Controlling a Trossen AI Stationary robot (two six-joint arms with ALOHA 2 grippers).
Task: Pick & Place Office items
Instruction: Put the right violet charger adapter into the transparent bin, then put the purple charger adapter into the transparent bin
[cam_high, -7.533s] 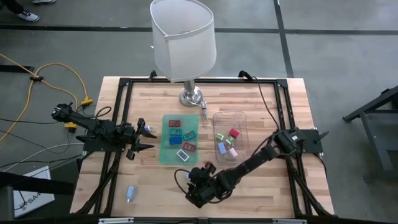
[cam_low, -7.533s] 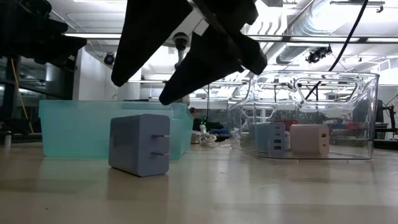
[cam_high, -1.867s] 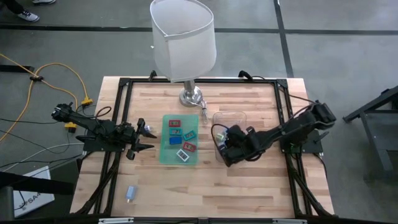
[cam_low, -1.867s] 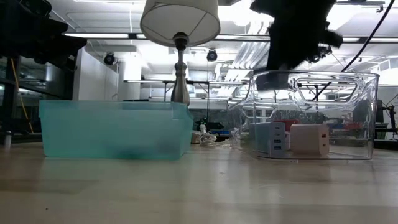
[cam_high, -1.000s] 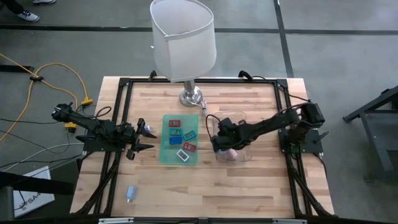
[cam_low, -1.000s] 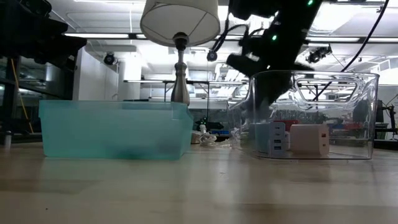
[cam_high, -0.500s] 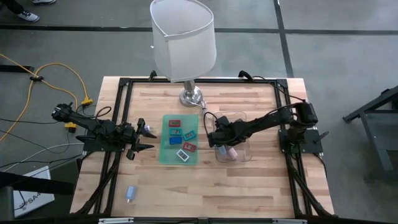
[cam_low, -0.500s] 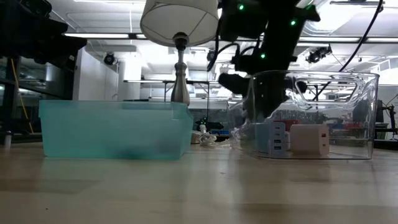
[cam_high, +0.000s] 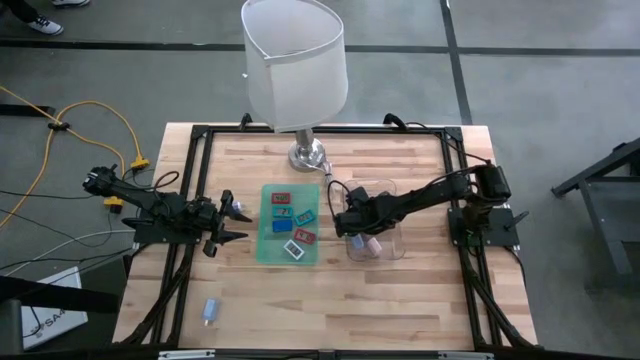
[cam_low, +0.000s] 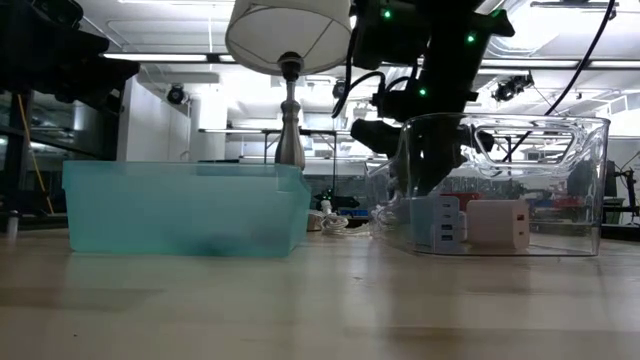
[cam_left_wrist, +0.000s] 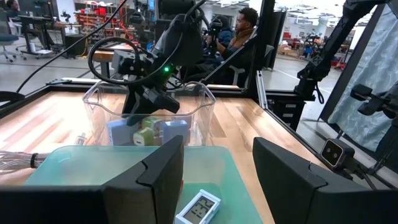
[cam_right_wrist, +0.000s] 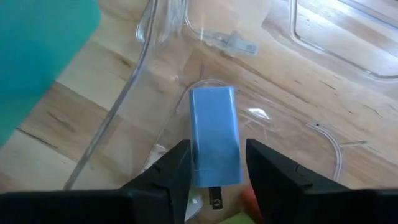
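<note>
1. Right now the right gripper (cam_high: 347, 224) is over the clear tray (cam_high: 390, 190) at its end nearest the green bin (cam_high: 265, 252), toward the table's (cam_high: 420, 300) middle.
2. Its wrist view shows a blue charger (cam_right_wrist: 214, 135) between the two fingers (cam_right_wrist: 168, 169), low inside the tray. Whether the pads are gripping it or have just let go I cannot tell; the gap looks barely wider than the block.
3. The charger's long axis runs straight out from the gripper, in line with the fingers. Its prong end faces back toward the wrist and its plain end points away, toward the tray floor.
4. Risk: if the fingers lift before they are clear, the block could be dragged up and tipped onto the other pieces (cam_left_wrist: 149, 132) in the tray.
5. Risk: the gripper is close to the tray's wall, so a sideways pull-out could knock or slide the light tray toward the bin.
6. Risk: the block may topple against a neighbour if it lands on its narrow end.
7. The left gripper (cam_high: 232, 222) waits partly open and empty at the bin's left edge; six small digital clocks (cam_high: 290, 222) remain in the bin, and one more charger (cam_high: 210, 311) lies near the table's front-left corner.
</note>
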